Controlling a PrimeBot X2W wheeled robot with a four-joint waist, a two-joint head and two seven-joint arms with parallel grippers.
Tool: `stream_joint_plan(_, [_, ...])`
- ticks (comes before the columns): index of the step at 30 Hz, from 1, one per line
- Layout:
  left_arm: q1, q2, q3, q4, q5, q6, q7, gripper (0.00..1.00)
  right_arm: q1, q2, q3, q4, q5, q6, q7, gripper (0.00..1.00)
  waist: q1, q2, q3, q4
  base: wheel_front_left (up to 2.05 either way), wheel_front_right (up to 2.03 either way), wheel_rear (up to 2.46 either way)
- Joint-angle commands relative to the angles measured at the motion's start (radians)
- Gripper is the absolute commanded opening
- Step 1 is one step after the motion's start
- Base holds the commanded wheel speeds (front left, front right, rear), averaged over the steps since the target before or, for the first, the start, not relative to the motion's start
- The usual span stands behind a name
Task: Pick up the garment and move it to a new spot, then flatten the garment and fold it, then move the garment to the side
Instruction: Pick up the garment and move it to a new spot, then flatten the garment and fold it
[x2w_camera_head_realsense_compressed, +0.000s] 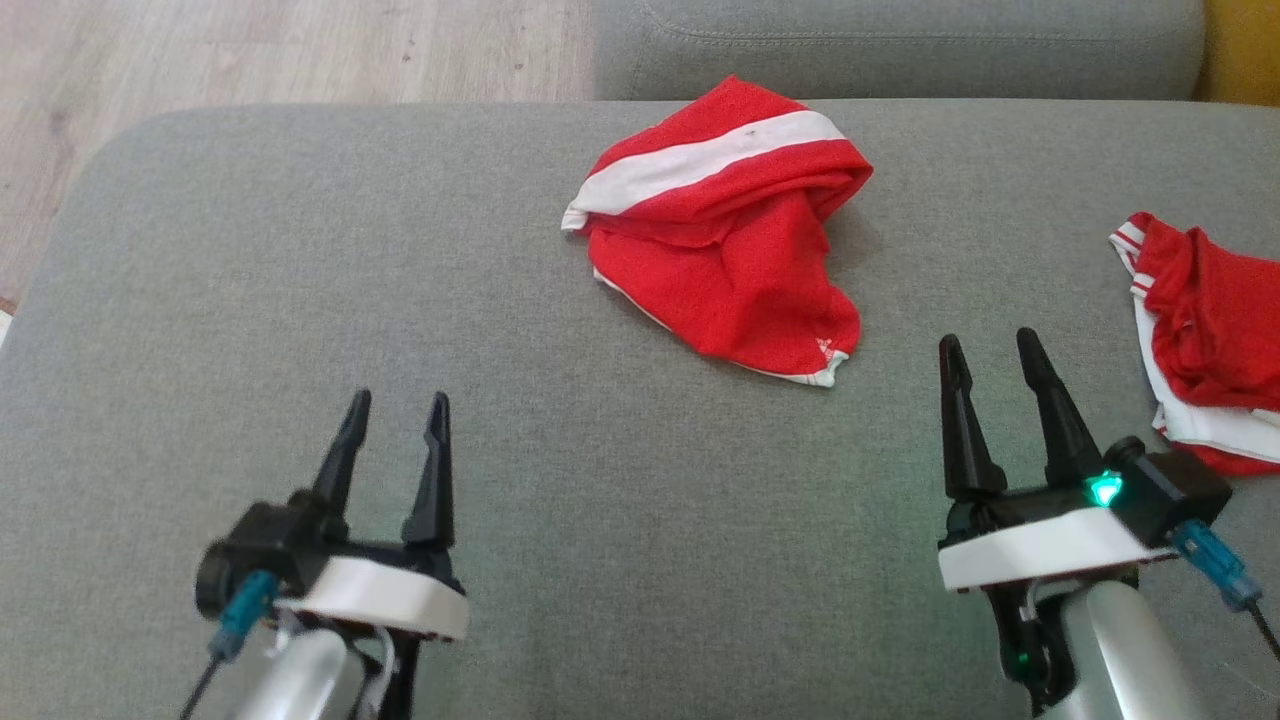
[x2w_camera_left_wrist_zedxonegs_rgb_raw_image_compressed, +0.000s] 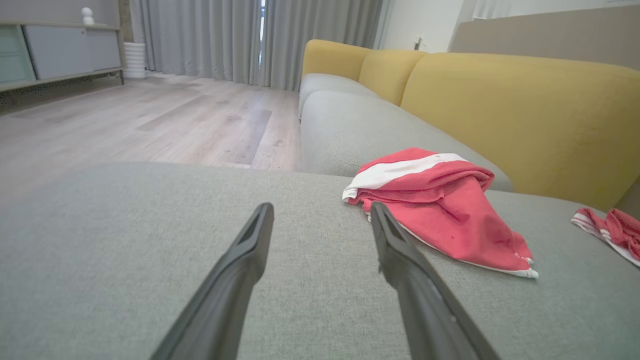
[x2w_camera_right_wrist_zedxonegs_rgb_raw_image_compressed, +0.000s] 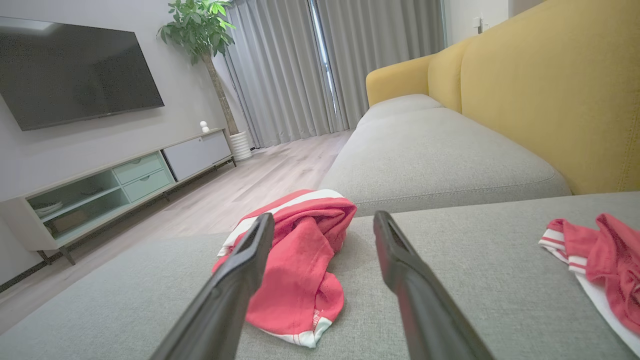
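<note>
Garment: a crumpled red garment (x2w_camera_head_realsense_compressed: 730, 270) with a white band lay in a heap on the grey cushion (x2w_camera_head_realsense_compressed: 300, 300), toward its far edge and a little right of the middle; nothing held it.
Long axis: the heap ran from the far edge back toward the robot, its white-hemmed near tip drifting to the robot's right; the white band slanted across the far end.
Right gripper: the right gripper (x2w_camera_head_realsense_compressed: 990, 340) stood spread wide and empty. The garment lay ahead and to its left, the near hem corner close by but apart.
Left gripper: the left gripper (x2w_camera_head_realsense_compressed: 399, 400) was likewise spread wide and empty. The garment lay ahead and well off to its right.
Nearer arm: the right, by a clear margin.
Step in hand: the pick-up looked not yet begun; a forward, leftward reach by the right arm seemed the shortest way in.
Second cloth: another red-and-white piece (x2w_camera_head_realsense_compressed: 1200, 350) lay just right of the right gripper, well apart from the garment, and could be taken by mistake.
Surround: a yellow sofa back (x2w_camera_left_wrist_zedxonegs_rgb_raw_image_compressed: 500, 110) and wooden floor (x2w_camera_head_realsense_compressed: 250, 50) lay beyond.
</note>
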Motion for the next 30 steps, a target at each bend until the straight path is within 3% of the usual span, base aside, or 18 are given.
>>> stream_joint_plan(1, [-0.033, -0.004, 0.056, -0.045, 0.012, 0.009, -0.014, 1.0, -0.001, -0.003, 0.022, -0.028, -0.008, -0.001, -0.01, 1.0, 0.0002, 0.0, 0.001, 0.002, 0.0, 0.0, 0.0])
stream_joint_plan(5, [0.0, -0.058, 0.115, -0.103, 0.059, 0.009, -0.016, 1.0, 0.0, -0.003, 0.011, -0.032, -0.023, -0.001, -0.01, 1.0, 0.0002, 0.0, 0.009, 0.014, 0.0, 0.0, 0.0])
stream_joint_plan(12, [0.007, -0.125, 0.158, -0.112, 0.133, -0.052, -0.016, 1.0, -0.064, -0.003, 0.005, -0.02, -0.096, -0.001, -0.009, 1.0, 0.0002, 0.0, 0.049, 0.054, 0.0, 0.0, 0.0])
stream_joint_plan(16, [-0.007, -0.168, 0.169, -0.096, 0.156, -0.084, -0.016, 1.0, -0.164, -0.003, 0.023, 0.019, -0.191, -0.001, 0.044, 1.0, 0.0002, 0.0, 0.091, 0.095, 0.0, 0.0, 0.0])
stream_joint_plan(22, [-0.035, -0.214, 0.171, -0.061, 0.181, -0.127, -0.016, 1.0, -0.356, -0.018, 0.094, 0.154, -0.315, -0.001, 0.161, 1.0, 0.0002, 0.0, 0.143, 0.174, 0.0, 0.0, 0.0])
stream_joint_plan(30, [-0.058, -0.236, 0.157, -0.034, 0.181, -0.155, -0.016, 1.0, -0.568, -0.086, 0.122, 0.409, -0.449, -0.001, 0.226, 1.0, 0.0002, 0.0, 0.177, 0.282, 0.0, 0.0, 0.0])
